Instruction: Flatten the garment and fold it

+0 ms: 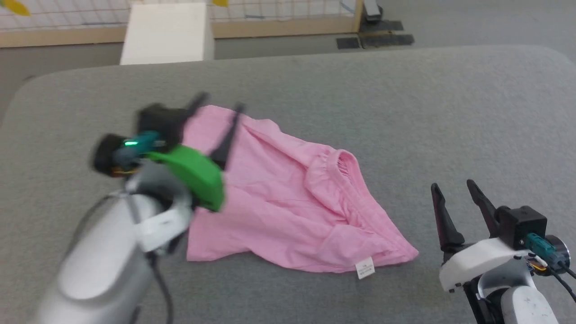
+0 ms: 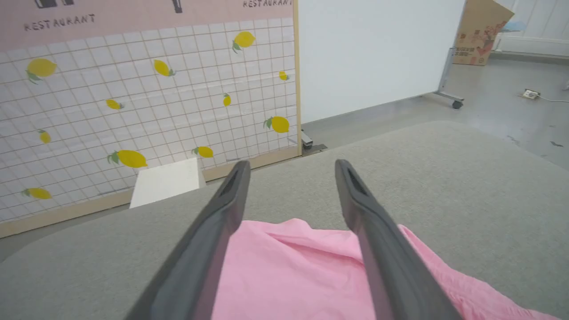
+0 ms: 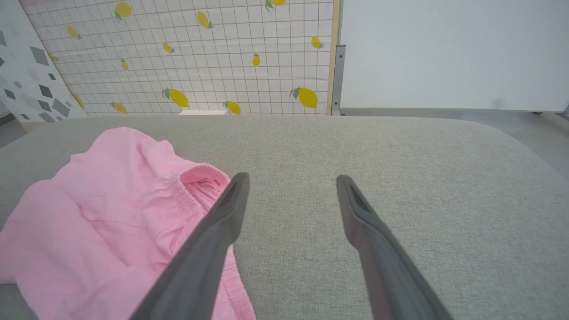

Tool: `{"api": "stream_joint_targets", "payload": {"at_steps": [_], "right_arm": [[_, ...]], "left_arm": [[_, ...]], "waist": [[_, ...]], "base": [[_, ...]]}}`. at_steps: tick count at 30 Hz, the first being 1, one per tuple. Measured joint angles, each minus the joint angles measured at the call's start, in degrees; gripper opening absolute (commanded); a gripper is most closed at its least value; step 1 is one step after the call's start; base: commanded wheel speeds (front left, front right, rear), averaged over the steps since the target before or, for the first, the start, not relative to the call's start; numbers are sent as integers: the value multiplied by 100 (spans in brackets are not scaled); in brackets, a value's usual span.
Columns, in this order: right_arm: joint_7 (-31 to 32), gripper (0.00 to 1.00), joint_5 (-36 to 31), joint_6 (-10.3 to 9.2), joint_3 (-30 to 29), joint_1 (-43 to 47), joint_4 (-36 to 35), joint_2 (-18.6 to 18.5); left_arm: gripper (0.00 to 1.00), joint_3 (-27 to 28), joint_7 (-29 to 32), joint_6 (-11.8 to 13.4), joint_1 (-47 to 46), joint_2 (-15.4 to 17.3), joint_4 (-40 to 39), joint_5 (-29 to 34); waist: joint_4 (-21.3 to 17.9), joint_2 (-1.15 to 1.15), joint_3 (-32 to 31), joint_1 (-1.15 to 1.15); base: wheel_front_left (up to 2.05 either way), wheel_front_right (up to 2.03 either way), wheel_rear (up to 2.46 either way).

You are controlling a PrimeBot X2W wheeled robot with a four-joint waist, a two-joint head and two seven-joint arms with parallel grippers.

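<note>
The garment (image 1: 288, 202), a pair of light pink shorts, lies rumpled in the middle of the grey padded table (image 1: 405, 112), its gathered waistband toward the right and a small white tag (image 1: 365, 268) at its near edge. My left gripper (image 1: 219, 102) hovers open over the garment's far left corner, blurred, with nothing between its fingers; the left wrist view shows pink cloth (image 2: 289, 275) below the spread fingers (image 2: 213, 235). My right gripper (image 1: 451, 186) stands open at the near right, clear of the cloth; its wrist view shows the garment (image 3: 111, 213) to its left.
A white box (image 1: 166, 33) stands on the floor beyond the table's far edge, before a lemon-patterned tiled partition (image 2: 133, 89). A white panel on casters (image 2: 378, 49) and a cardboard box (image 2: 482, 31) stand further off. Bare grey padding stretches to the right of the garment.
</note>
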Motion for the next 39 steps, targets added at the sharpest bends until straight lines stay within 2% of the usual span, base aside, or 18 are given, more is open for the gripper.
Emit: {"api": "stream_joint_targets", "payload": {"at_steps": [4,8,14,19,23,31,36,39], "right_arm": [[98,100,7,0,19,86,-99,1],[174,100,32,0,23,172,-193,2],[300,100,97,0,25,308,-305,0],[623,100,201,0,164,342,-481,-162],[1546,100,470,0,520,165,-556,-592],[3588,100,1267,0,1265,-1271,-356,-1737],[4485,100,1510,0,1543,-2072,104,-2131],[4940,100,1633,0,1637,-2341,488,-2236]], "left_arm": [[100,493,-454,328,438,458,-94,20],[100,770,-802,654,1171,744,-197,18],[100,694,-1109,980,2231,737,-450,27],[100,597,-1269,1016,2411,591,-634,1],[100,520,-1295,962,2328,520,-682,12],[100,382,-1373,906,1974,292,-573,147],[100,330,-1483,867,1868,125,-425,157],[100,293,-1543,848,1797,37,-328,159]], "waist": [[196,0,-147,0],[356,0,-279,0],[572,0,-357,0],[783,0,-306,0],[984,0,-157,0],[1452,0,271,0],[1807,0,520,0],[2026,0,655,0]], "base": [[0,0,0],[0,0,0],[0,0,0],[0,0,0],[0,0,0],[0,0,0],[0,0,0],[0,0,0]]}}
